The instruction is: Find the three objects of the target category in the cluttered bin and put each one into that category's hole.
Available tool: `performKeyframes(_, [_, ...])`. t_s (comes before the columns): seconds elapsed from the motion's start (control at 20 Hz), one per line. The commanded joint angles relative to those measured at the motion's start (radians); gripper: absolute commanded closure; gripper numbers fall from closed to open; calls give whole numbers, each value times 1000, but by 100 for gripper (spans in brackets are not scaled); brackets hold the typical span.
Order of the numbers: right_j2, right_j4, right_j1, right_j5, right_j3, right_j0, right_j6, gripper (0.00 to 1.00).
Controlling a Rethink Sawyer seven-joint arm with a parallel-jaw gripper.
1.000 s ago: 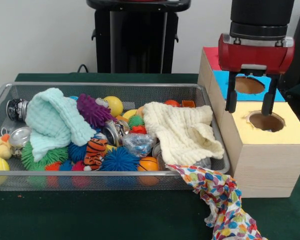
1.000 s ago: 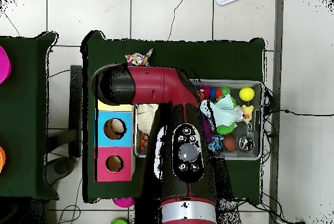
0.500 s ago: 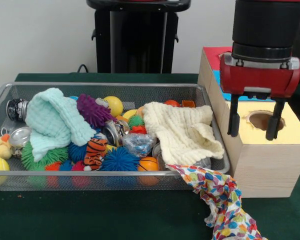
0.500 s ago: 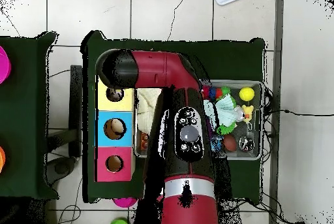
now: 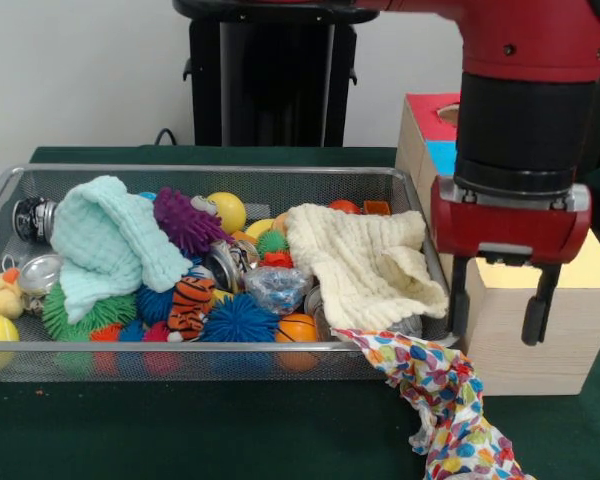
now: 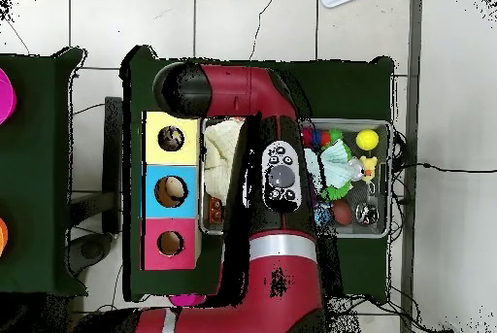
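My gripper hangs open and empty in front of the wooden box's yellow section, its fingertips low against the box's front face. The box has a yellow, a blue and a red section, each with a round hole. To the left of the gripper, the mesh bin holds a cream cloth, a mint cloth, a purple spiky toy, a yellow ball, a tiger plush and blue spiky balls. In the overhead view the arm hides the gripper.
A patterned cloth hangs over the bin's near right corner onto the green table, just below the gripper. Metal cans, a duck toy and an orange ball also lie in the bin.
The gripper has come from above the yellow hole toward the camera and lower, down the box's front, still open. The bin's contents have not moved.
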Motion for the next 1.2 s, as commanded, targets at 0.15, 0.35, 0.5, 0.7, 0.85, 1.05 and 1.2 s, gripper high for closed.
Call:
performKeyframes(0.15, [86, -106, 99, 62, -31, -59, -181, 0])
performKeyframes(0.35, [104, -129, 98, 34, -10, -74, -187, 0])
performKeyframes(0.5, [112, -144, 95, 30, 1, -80, -179, 0])
performKeyframes(0.7, [122, -155, 109, -1, 13, -86, -133, 0])
performKeyframes(0.85, [136, -156, 124, -11, 17, -91, -113, 0])
performKeyframes(1.05, [142, -157, 131, -19, 17, -91, -94, 0])
performKeyframes(1.2, [153, -146, 141, -10, 17, -95, -88, 0])
